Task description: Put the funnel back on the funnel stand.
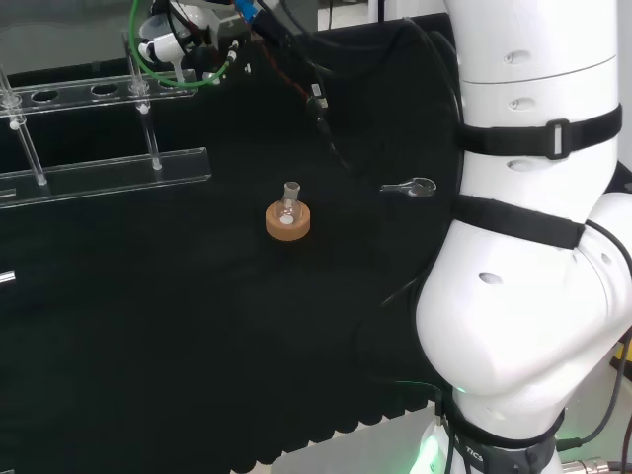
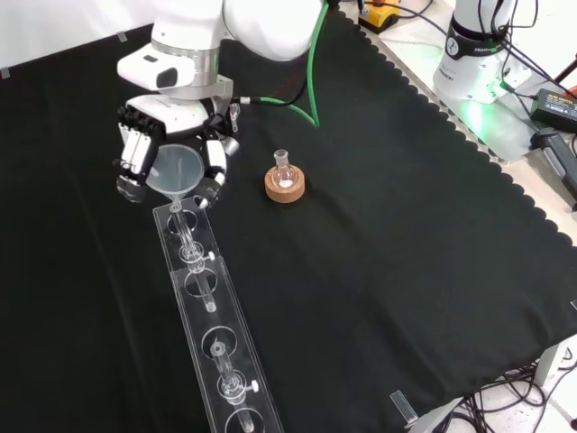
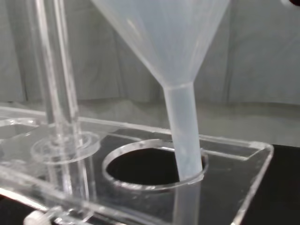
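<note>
Translucent funnel [image 2: 174, 170] — pinched by curled robot hand [image 2: 149, 149] fingers — stem in stand hole [image 3: 147, 166].

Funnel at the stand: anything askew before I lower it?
Slightly. In the wrist view the funnel stem sits at the rim of the stand's end hole, off centre, seemingly touching the edge. The hand grips its cone. Nothing spilled or damaged.

Funnel [image 3: 161, 42] rim cut off by the wrist view's edge, funnel stand [image 2: 212, 334] running off the front view's bottom edge, hand [image 1: 163, 44] in the head view largely hidden behind cables, its fingers indistinct
</note>
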